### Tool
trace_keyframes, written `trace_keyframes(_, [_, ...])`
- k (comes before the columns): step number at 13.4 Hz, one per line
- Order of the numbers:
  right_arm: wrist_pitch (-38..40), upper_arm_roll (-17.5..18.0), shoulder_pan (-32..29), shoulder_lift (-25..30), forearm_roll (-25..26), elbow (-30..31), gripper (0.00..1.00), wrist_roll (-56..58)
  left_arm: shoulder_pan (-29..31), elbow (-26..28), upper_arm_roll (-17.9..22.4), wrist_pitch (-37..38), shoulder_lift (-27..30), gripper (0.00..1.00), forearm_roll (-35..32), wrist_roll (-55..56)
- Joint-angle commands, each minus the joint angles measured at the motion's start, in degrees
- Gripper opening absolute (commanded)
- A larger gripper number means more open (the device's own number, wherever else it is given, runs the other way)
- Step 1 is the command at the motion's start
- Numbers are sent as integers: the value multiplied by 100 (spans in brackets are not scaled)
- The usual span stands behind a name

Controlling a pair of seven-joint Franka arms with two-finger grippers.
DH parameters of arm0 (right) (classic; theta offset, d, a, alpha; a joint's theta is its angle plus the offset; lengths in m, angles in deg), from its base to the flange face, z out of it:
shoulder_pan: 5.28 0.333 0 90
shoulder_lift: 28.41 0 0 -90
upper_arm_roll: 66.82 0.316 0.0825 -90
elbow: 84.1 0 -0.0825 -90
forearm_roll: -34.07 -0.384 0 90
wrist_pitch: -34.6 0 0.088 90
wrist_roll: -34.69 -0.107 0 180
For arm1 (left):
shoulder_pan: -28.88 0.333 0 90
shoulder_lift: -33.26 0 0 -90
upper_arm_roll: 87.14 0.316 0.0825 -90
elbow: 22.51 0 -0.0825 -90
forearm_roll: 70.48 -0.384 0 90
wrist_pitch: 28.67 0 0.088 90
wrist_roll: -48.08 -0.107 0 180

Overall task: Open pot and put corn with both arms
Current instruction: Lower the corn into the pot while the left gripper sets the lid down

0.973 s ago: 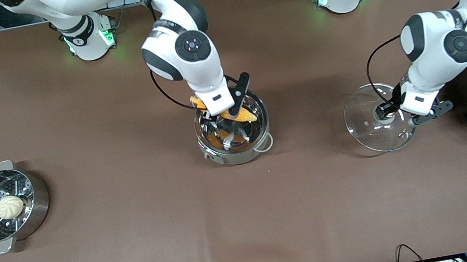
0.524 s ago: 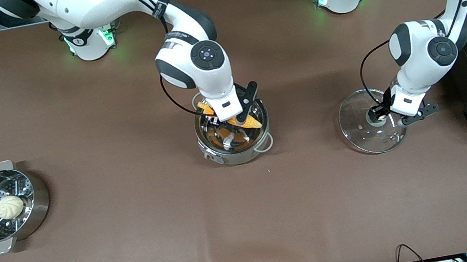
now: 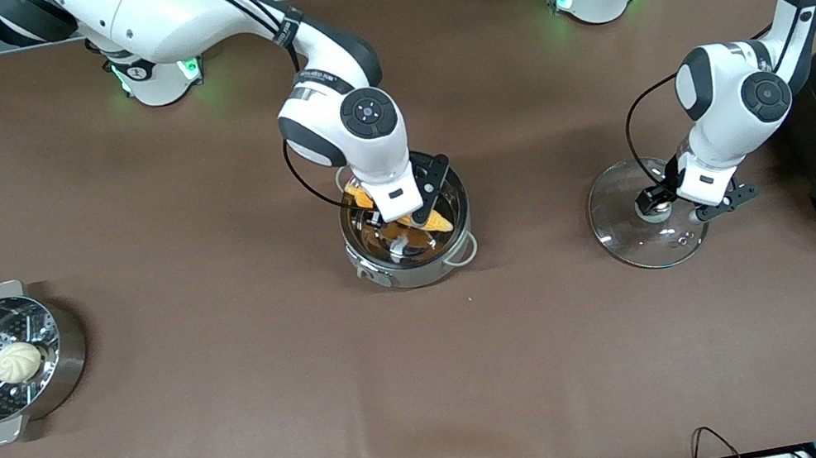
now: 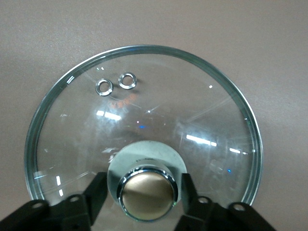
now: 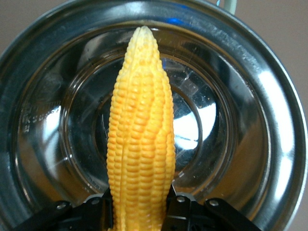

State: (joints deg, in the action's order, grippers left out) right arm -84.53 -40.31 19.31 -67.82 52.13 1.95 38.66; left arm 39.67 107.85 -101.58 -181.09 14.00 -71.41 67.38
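Corn: yellow-orange tapered corn cob rigid, bumpy, gripped near stem end by right gripper inside open shiny steel pot | left gripper opens around fragile glass lid's coppery knob, lid beside pot.

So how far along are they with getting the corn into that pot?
The opening looks done: the pot is uncovered, and its glass lid is on the table toward the left arm's end, the left hand around its knob. In hand: the right hand grips the corn low inside the pot. Left: letting the corn go and pulling that hand out.
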Motion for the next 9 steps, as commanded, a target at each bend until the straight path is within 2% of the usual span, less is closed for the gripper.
trace_keyframes(1, [-119, -23, 72, -111, 137, -159, 100, -370, 55, -150, -49, 315, 482, 100, 58, -84])
trace_keyframes(2, [-110, -15, 55, -85, 111, -177, 100, -379, 38, -499, -67, 1023, 755, 100, 49, -102])
trace_keyframes(3, [-84, -6, 29, -58, 93, -177, 100, -379, 29, -1163, -76, 2135, 897, 100, 58, -111])
trace_keyframes(5, [-40, 3, 2, 38, 58, -177, 100, -414, 2, -2981, -76, 4543, 767, 100, 110, -146])
trace_keyframes(6, [13, 12, -50, 178, 58, -177, 100, -580, -6, -3538, -85, 5268, 740, 100, 119, -163])
trace_keyframes(7, [222, 12, -77, 336, 58, -177, 100, -781, -7, -3839, -85, 5684, 836, 100, 119, -155])
trace_keyframes(9, [583, 29, -225, 652, -56, -195, 100, -827, -7, -4070, -189, 6161, 1160, 100, 76, -128])
